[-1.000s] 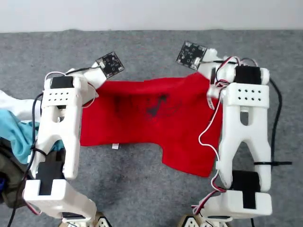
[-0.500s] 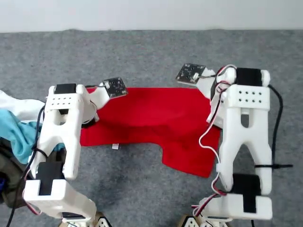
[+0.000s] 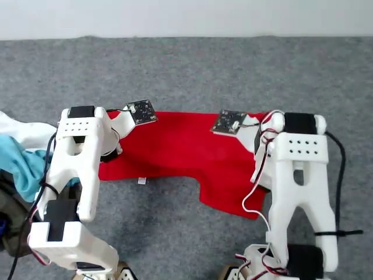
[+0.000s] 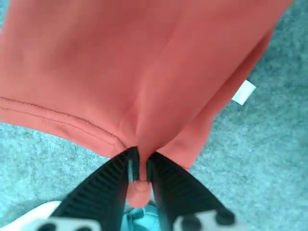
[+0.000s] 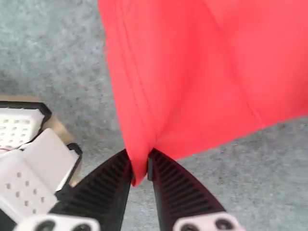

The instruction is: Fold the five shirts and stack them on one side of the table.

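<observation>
Shirt: a red shirt (image 3: 180, 149) is spread on the table between the two arms. One part reaches further toward the near edge on the right arm's side.
Left gripper: the left gripper (image 4: 139, 156) is seen pinched tight on a bunched edge of the red shirt (image 4: 144, 72), with the hem stitching running just beside the jaws. Creases fan out from the pinched spot.
Right gripper: the right gripper (image 5: 139, 163) is clamped on a corner of the red shirt (image 5: 216, 72). The cloth is drawn up into a narrow fold between the jaws.
Left arm: the left arm (image 3: 76, 169) is placed over the shirt's left end, partly covering it.
Right arm: the right arm (image 3: 300, 175) is placed over the shirt's right end, partly covering it.
Tag: a small white tag (image 3: 141, 180) is shown at the shirt's near edge, resting on the table. It is also caught in the left wrist view (image 4: 243, 92).
Other clothes: a pile of clothes (image 3: 17, 163) in white, light blue and dark cloth is heaped at the table's left edge, beside the left arm and apart from the red shirt.
Table: the table (image 3: 175, 70) is covered in a grey, carpet-like surface.
</observation>
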